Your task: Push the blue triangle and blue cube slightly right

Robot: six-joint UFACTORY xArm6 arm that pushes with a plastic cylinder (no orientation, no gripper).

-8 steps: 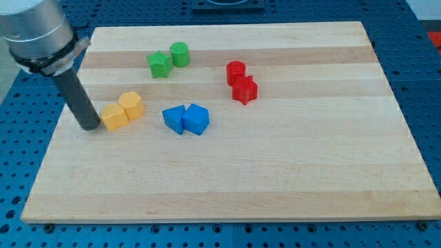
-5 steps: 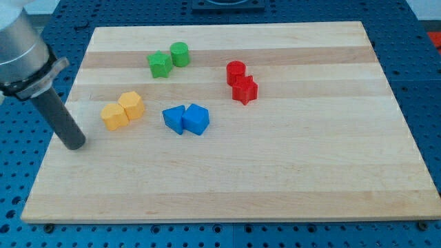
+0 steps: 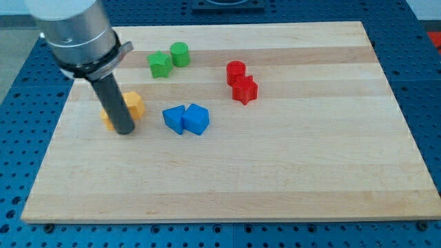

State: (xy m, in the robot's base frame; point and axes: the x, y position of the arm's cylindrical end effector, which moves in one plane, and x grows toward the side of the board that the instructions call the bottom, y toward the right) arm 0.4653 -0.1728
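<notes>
orange blocks [image 3: 135, 105] half hidden | my tip [image 3: 126, 130] just below-left

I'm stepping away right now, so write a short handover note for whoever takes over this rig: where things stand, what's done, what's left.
My tip rests on the board, in front of the two orange blocks, to the view's left of the blue pair and apart from it.
The blue triangle and blue cube sit touching, near the board's middle.
Done: no push on the blue pair seen yet.
Left: bring the tip up against the triangle's left side and push both slightly right.
</notes>
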